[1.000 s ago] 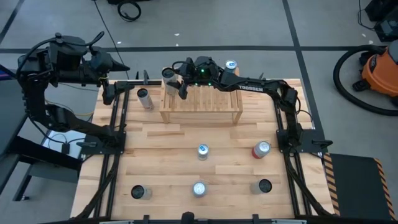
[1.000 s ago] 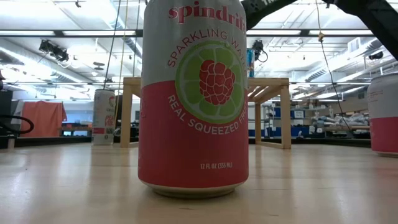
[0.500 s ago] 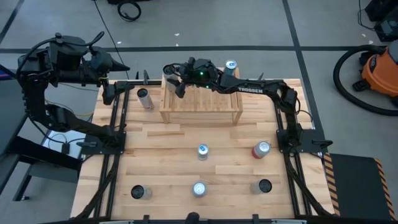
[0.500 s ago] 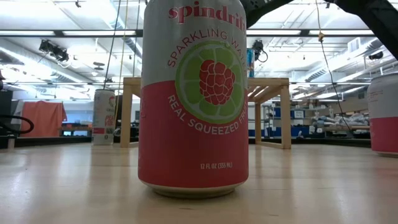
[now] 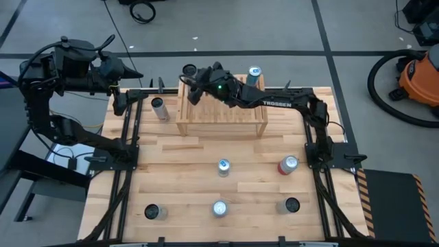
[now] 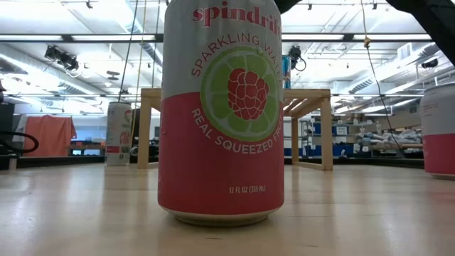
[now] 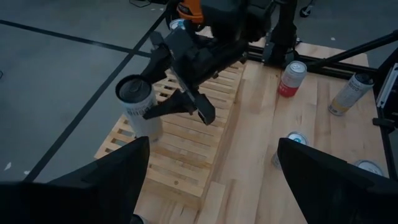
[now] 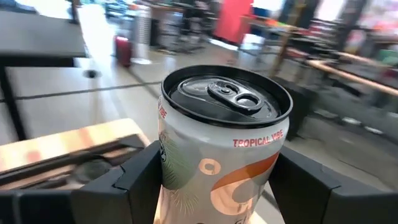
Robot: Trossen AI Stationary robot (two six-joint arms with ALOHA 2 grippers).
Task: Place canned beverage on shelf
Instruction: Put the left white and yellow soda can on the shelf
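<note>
Shifting toward the shelf's (image 5: 221, 108) far left corner, the right gripper (image 5: 191, 86) is now seen further along and further back than a second ago, with the can (image 5: 188, 72) carried along. The can has been brought from above the slats to the corner's edge, so placement appears close but not finished. The can is clamped between the jaws on its sides. Its base seems at or just over the slatted top in the left wrist view; contact cannot be confirmed. The can is held upright, long axis vertical, pull-tab lid up. The left gripper (image 5: 130, 71) is parked off the surface's left rear corner, jaws apart and empty
</note>
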